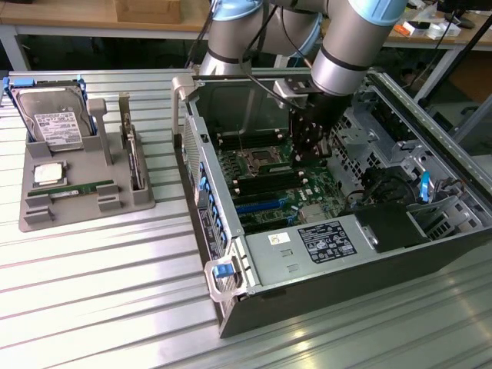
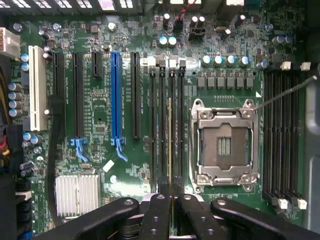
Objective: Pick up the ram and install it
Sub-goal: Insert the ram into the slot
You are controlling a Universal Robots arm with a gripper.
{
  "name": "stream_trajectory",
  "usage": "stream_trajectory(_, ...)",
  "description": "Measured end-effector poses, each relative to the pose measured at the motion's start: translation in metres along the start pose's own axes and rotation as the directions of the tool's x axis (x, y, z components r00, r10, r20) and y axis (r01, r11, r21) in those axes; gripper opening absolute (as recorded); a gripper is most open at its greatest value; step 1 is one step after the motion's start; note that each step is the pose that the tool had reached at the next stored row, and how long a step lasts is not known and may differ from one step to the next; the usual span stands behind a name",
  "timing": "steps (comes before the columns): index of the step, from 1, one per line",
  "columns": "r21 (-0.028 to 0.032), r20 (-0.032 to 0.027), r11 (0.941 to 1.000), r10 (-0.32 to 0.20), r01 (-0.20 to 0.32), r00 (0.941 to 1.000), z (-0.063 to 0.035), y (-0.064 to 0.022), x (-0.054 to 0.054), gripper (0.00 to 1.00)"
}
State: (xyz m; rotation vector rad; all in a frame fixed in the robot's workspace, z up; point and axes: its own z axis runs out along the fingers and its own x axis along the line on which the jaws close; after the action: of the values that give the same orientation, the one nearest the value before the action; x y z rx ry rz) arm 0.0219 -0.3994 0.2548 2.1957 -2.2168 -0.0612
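The ram (image 2: 170,150) appears edge-on in the wrist view as a thin vertical strip with a gold edge. My gripper (image 2: 170,199) is shut on it, its black fingers (image 2: 156,215) pressed against both sides. The stick hangs over the row of black memory slots (image 2: 162,125), lined up with them, beside the empty silver CPU socket (image 2: 225,142). How far above the slots it hangs I cannot tell. In the exterior view my gripper (image 1: 311,146) reaches down into the open computer case (image 1: 231,254), above the motherboard (image 1: 269,181).
At the exterior view's left, a grey parts tray (image 1: 46,215) holds a silver hard drive (image 1: 54,119), a square CPU chip (image 1: 48,173) and another green stick (image 1: 81,188). Case walls and a drive cage (image 1: 369,131) stand close around my arm. Expansion slots (image 2: 116,95) lie beside the memory slots.
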Motion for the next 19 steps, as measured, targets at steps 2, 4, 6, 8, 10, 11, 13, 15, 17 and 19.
stream_trajectory(2,-0.0001,-0.0001,1.0000,0.000,0.000,1.0000,0.0010,0.0087,0.007,0.12)
stream_trajectory(4,0.0000,0.0000,1.0000,0.000,0.000,1.0000,0.0028,0.0187,0.011,0.12)
stream_trajectory(6,-0.0001,-0.0001,1.0000,0.000,0.000,1.0000,0.0052,0.0234,0.011,0.12)
stream_trajectory(8,-0.0001,-0.0002,1.0000,-0.001,0.001,1.0000,0.0068,0.0238,0.012,0.12)
stream_trajectory(10,-0.0001,-0.0001,1.0000,-0.003,0.003,1.0000,0.0087,0.0241,0.012,0.12)
stream_trajectory(11,0.0000,-0.0002,1.0000,-0.003,0.003,1.0000,0.0094,0.0245,0.012,0.12)
stream_trajectory(13,-0.0001,-0.0002,1.0000,-0.003,0.003,1.0000,0.0108,0.0259,0.012,0.12)
stream_trajectory(15,-0.0001,-0.0002,1.0000,-0.003,0.003,1.0000,0.0136,0.0268,0.012,0.12)
stream_trajectory(17,-0.0001,-0.0002,1.0000,-0.003,0.003,1.0000,0.0161,0.0267,0.012,0.12)
stream_trajectory(19,-0.0002,-0.0005,1.0000,-0.003,0.003,1.0000,0.0171,0.0267,0.012,0.12)
